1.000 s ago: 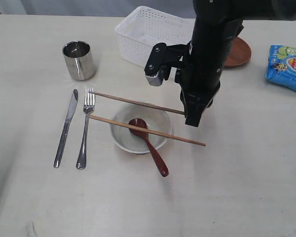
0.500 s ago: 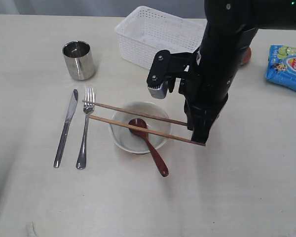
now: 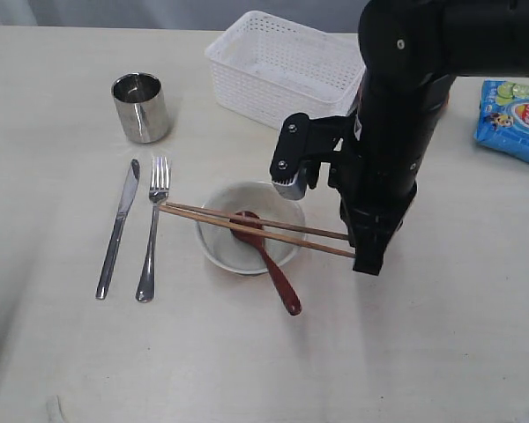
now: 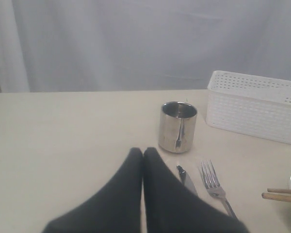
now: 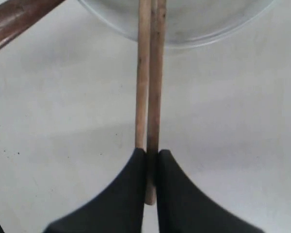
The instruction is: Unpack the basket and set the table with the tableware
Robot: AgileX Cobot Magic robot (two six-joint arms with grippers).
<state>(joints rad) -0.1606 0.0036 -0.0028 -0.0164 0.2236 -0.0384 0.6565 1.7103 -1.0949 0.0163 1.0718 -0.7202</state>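
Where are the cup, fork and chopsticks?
cup (image 3: 141, 113): exterior view, on its side wall.
fork (image 3: 150, 247): exterior view, on the handle.
chopsticks (image 5: 156, 73): right wrist view, on one stick's shaft.

Chip bag (image 3: 514, 119) cut off at frame edge, chopsticks (image 3: 185, 211) ends seemingly hidden behind right arm (image 3: 397, 132)

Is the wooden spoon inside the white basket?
No, the spoon rests with its head in the bowl, well apart from the basket.

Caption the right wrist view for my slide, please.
Right arm's jaws shut on the chopsticks, which span the bowl.
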